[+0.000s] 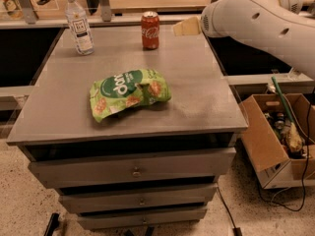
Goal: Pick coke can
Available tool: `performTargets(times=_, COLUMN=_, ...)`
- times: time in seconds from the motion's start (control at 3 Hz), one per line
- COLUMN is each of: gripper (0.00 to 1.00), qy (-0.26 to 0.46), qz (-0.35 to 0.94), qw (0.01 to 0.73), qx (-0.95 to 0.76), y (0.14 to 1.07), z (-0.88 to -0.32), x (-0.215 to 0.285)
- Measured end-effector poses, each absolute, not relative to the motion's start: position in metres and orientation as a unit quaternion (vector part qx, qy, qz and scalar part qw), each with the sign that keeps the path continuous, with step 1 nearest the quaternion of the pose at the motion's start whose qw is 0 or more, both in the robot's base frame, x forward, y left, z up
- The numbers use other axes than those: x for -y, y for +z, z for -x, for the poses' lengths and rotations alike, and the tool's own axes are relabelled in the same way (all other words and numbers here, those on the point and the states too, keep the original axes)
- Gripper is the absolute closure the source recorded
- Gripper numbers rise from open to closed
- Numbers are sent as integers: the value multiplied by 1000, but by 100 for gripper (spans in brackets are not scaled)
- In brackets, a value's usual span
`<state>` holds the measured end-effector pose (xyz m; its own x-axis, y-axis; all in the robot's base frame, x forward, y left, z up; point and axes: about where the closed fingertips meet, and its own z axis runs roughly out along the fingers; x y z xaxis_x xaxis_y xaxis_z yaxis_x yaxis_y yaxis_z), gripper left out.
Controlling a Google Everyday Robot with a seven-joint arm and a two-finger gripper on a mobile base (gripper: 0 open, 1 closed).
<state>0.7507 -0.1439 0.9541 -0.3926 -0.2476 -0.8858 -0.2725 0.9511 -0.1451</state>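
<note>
The coke can (pixel 150 30) is a small red can with white script and a silver top. It stands upright at the far middle of the grey cabinet top (pixel 197 92). My gripper (pixel 186 26), a pale yellow tip on the white arm (pixel 256 21), hovers at the far right edge of the top. It is just right of the can, at about the can's height and apart from it. It holds nothing that I can see.
A clear plastic bottle (pixel 78 22) with a white cap stands at the far left. A green snack bag (pixel 129 94) lies in the middle. A cardboard box (pixel 275 136) with tools sits on the floor to the right. The cabinet has drawers (pixel 135 171) in front.
</note>
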Motion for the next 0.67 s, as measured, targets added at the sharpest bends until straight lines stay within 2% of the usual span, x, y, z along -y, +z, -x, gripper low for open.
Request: performTargets(times=0.67, gripper=0, qy=16, qz=145, qw=548, qx=-823, y=928, z=-780, x=124)
